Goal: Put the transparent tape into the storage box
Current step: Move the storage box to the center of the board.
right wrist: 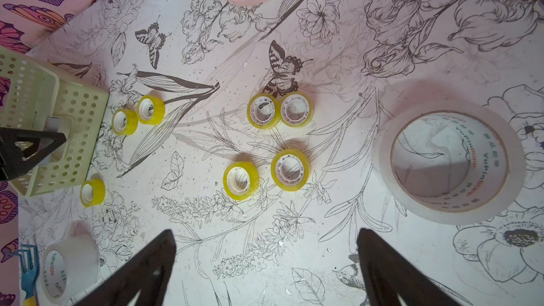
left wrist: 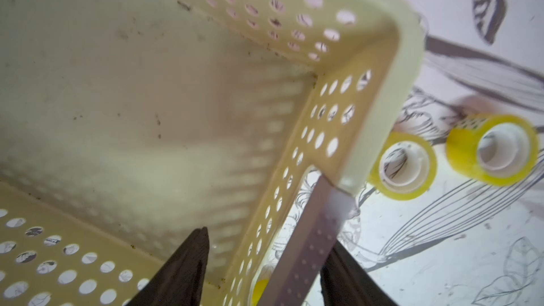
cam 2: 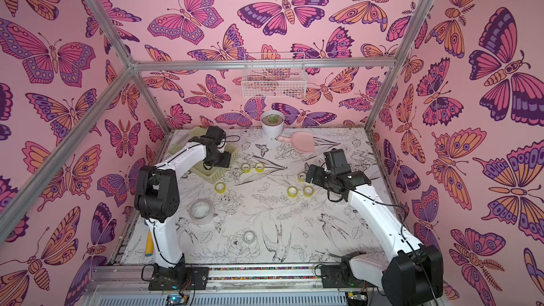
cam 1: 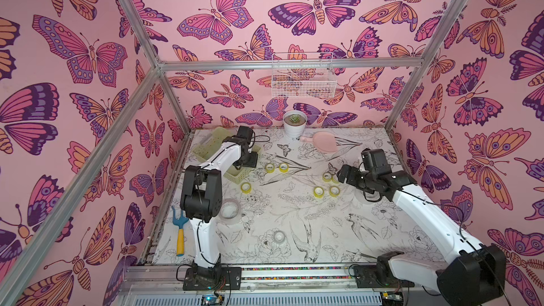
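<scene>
The pale yellow-green storage box [cam 1: 206, 147] [left wrist: 147, 98] stands at the table's far left. My left gripper [left wrist: 269, 238] is open astride its perforated side wall, one finger inside and one outside. Nothing lies on the box floor that shows. Yellow-tinted transparent tape rolls lie on the table: two [cam 1: 269, 167] [cam 1: 283, 167] just right of the box, one [cam 1: 245, 187] at its near corner, several [right wrist: 263, 110] [right wrist: 290, 169] mid-table. A large colourless roll [cam 1: 229, 209] sits beside the left arm, another [right wrist: 447, 161] under the right wrist, a small one [cam 1: 279, 236] nearer the front. My right gripper [right wrist: 266, 232] hangs open, holding nothing.
A white pot with a succulent [cam 1: 295, 123] and a pink scoop [cam 1: 322, 141] are at the back. A white wire basket [cam 1: 303, 83] hangs on the back wall. A blue and yellow garden fork [cam 1: 180, 231] lies along the left edge.
</scene>
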